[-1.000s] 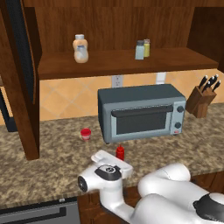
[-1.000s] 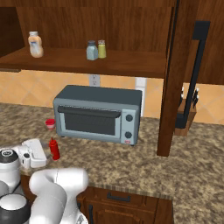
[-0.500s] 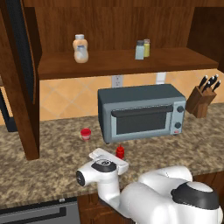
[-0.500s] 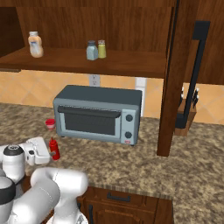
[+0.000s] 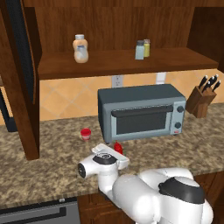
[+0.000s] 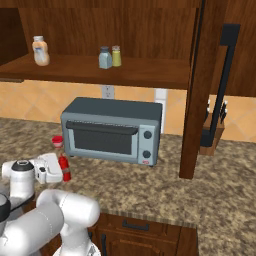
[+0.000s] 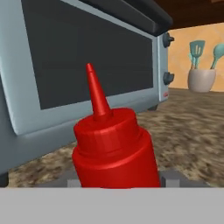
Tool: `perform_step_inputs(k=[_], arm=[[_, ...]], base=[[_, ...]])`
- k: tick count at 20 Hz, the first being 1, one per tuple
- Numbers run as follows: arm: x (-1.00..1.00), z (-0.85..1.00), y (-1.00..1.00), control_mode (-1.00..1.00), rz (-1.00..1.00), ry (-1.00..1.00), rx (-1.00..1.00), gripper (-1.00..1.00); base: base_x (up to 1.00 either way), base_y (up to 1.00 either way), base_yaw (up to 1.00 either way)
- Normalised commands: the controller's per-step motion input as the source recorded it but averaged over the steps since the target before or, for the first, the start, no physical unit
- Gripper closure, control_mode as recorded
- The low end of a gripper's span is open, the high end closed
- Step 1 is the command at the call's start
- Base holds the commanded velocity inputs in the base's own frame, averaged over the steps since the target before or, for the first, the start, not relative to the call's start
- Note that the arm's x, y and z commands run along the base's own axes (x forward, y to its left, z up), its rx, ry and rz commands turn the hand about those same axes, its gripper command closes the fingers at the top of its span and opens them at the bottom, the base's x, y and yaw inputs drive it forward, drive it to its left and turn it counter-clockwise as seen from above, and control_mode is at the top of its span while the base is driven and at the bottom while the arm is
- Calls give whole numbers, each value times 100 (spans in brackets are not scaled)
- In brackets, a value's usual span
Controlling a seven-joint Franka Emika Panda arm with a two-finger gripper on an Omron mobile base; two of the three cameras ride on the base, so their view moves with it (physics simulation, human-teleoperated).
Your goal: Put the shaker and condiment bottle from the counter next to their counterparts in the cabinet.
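From the left base view, a peach-orange bottle [image 5: 80,48] with a white cap stood at the left of the cabinet shelf [image 5: 122,63]; its label was too small to read. Further right on the shelf, a pale blue-grey shaker [image 5: 139,50] stood just beside a yellow-green shaker [image 5: 147,47]. Below, a grey toaster oven [image 5: 141,112] sat on the speckled counter [image 5: 48,162], a knife block [image 5: 201,98] to its right and a short red cup [image 5: 85,134] near its left front corner. The red squeeze bottle [image 5: 118,148] stood on the counter just in front of the oven, with the gripper [image 5: 114,156] low around it, so only its top showed.

From the right base view, the same bottle [image 6: 64,168] stood tilted just right of the white hand, near the oven's [image 6: 112,130] left front corner, the red cup [image 6: 58,142] behind it. A dark cabinet door [image 6: 200,85] hung open on the right, partly hiding the knife block [image 6: 214,131].

In the hand view, the red bottle [image 7: 113,148] stood between the two grey fingertips [image 7: 171,178], its nozzle pointing up before the oven's dark glass [image 7: 83,57]. The tips sat tight at either side of its body, looking clamped on it. A pot of teal utensils [image 7: 201,74] stood far off on the counter.
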Motion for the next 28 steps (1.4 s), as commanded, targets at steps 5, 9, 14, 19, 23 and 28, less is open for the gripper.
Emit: perform_step_inputs(k=[5,9,14,19,23,28], arm=[[2,13,-37,-100,0,-1,8,100],[-3,46,-26,-100,5,-2,2,100],[-12,52,-21,-100,14,3,2,100],[-34,58,-15,-100,18,0,3,100],[-57,70,-19,-100,18,-5,5,100],[-70,82,-16,-100,15,-11,8,100]], base=[[0,0,0],[0,0,0],[0,0,0],[0,0,0],[0,0,0],[0,0,0]])
